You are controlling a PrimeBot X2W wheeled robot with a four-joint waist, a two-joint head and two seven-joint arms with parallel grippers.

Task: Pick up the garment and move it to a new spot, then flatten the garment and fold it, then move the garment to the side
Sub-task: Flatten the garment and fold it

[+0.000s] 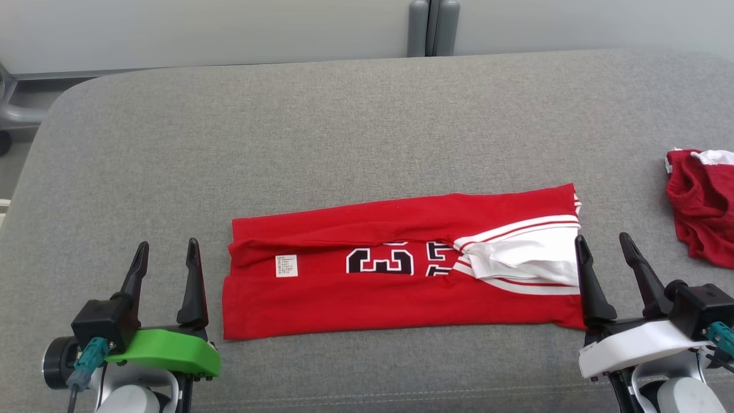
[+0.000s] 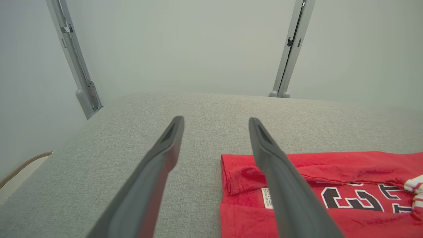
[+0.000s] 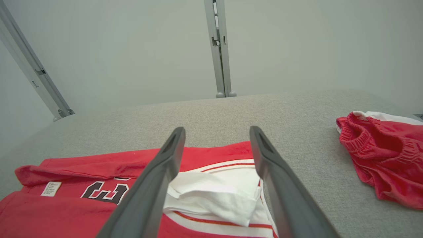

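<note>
Head view: garment lies crosswise; left gripper beside one end, right gripper at other, both spread, empty.

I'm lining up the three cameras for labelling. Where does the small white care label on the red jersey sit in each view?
Head view: the care label sits left of centre, near the left end of the jersey, just left of the black numerals.
Left wrist view: lower middle, slightly right, left of the numerals.
Right wrist view: lower left, left of the numerals.
Shared landmark: the black numerals beside it.
</note>
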